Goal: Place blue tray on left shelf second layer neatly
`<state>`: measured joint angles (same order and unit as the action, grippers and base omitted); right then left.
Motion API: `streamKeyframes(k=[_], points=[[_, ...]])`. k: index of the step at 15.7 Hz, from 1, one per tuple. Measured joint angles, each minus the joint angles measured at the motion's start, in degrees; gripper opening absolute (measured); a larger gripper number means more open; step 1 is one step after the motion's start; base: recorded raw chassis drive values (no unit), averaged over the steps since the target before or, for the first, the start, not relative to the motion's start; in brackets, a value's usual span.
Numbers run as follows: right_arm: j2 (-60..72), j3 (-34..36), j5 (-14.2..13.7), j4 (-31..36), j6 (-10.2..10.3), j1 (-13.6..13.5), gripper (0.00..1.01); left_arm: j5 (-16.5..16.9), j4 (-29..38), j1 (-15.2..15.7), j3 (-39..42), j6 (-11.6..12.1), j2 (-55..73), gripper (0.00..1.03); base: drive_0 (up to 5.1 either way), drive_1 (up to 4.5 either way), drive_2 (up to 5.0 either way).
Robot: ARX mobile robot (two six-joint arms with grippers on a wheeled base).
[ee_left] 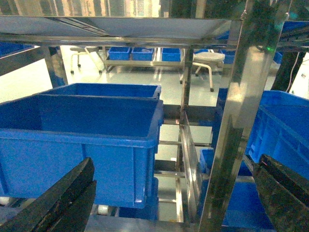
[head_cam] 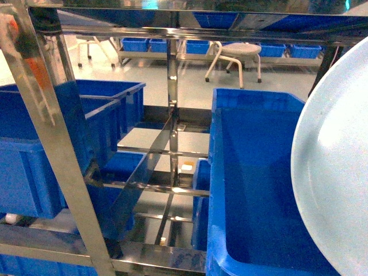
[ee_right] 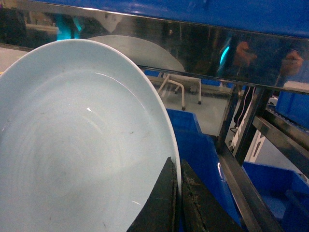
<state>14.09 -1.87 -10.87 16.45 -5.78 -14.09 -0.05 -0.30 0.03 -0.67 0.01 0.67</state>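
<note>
The blue tray [head_cam: 336,172] is a pale glossy round dish, held on edge at the right of the head view, above a deep-blue crate [head_cam: 259,190]. In the right wrist view the tray [ee_right: 82,145] fills the left side, and my right gripper [ee_right: 177,191] is shut on its rim, one finger on each face. The left shelf is the steel rack's left bay. One of its tiers [head_cam: 52,238] carries a deep-blue crate [head_cam: 40,155]. My left gripper [ee_left: 174,200] is open and holds nothing, facing that crate [ee_left: 82,140] and a steel upright [ee_left: 241,121].
Square mirror-like uprights [head_cam: 52,138] and thin rails [head_cam: 149,188] cross the view close ahead. More blue crates [ee_left: 285,130] sit in the right bay and on a far rack [head_cam: 195,46]. A white stool [head_cam: 236,54] stands on the floor beyond.
</note>
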Motion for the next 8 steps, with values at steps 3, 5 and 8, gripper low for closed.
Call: streamKeyframes(k=[3, 5, 8], points=[[11.85, 0.74, 3.23, 12.68, 0.17, 3.85, 0.02, 0.02, -0.02, 0.00, 0.00, 0.02, 0.00, 0.98, 0.0, 0.00, 0.0], [19.80, 0.87, 4.22, 19.96, 0.15, 4.79, 0.02, 0.02, -0.02, 0.00, 0.00, 0.02, 0.00, 0.98, 0.0, 0.00, 0.0], [24.96, 1.05, 4.52, 24.94, 0.13, 4.76, 0.02, 0.02, 0.00, 0.00, 0.00, 0.02, 0.00, 0.98, 0.0, 0.00, 0.0]])
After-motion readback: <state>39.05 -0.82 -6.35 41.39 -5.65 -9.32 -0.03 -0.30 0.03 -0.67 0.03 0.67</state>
